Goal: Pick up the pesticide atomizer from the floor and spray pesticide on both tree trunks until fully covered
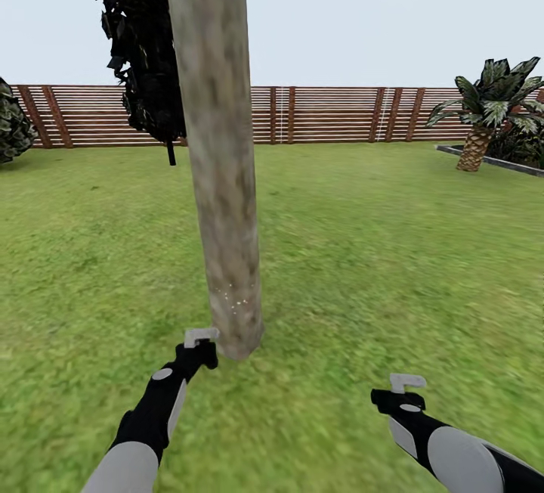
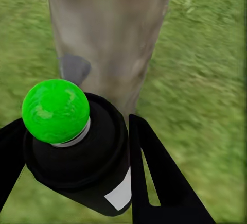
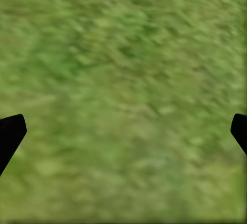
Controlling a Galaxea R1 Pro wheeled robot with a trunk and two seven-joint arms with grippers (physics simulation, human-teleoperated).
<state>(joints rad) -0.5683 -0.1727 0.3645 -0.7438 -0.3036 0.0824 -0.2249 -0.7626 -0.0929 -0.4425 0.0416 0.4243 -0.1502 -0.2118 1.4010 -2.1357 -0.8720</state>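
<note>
Pesticide atomizer [image 2: 85, 157] sits clamped in the left tool [image 2: 77, 167], right at the foot of a tree trunk [image 1: 219, 153].

Head view: the mottled grey-brown trunk rises straight from the grass floor [image 1: 378, 266], slightly left of centre. The left tool [image 1: 199, 348] is held low, just beside the trunk's base on its left side. A few pale specks of pesticide [image 1: 230, 298] dot the lower trunk; the bark higher up looks bare. The right tool [image 1: 404, 393] hangs over open grass, well apart from the trunk. A slatted fence [image 1: 332, 113] and a short palm [image 1: 483, 122] stand far behind.

Left wrist view: both black fingers [image 2: 159, 177] press the black bottle's sides. Its green cap points toward the trunk [image 2: 110, 33], which stands upright straight ahead and near. The left arm is clearly the nearer one, and spraying probably needs to move up along the trunk's vertical axis.

Right wrist view: the fingertips [image 3: 10, 134] stand wide apart, holding nothing, over blurred grass.
</note>
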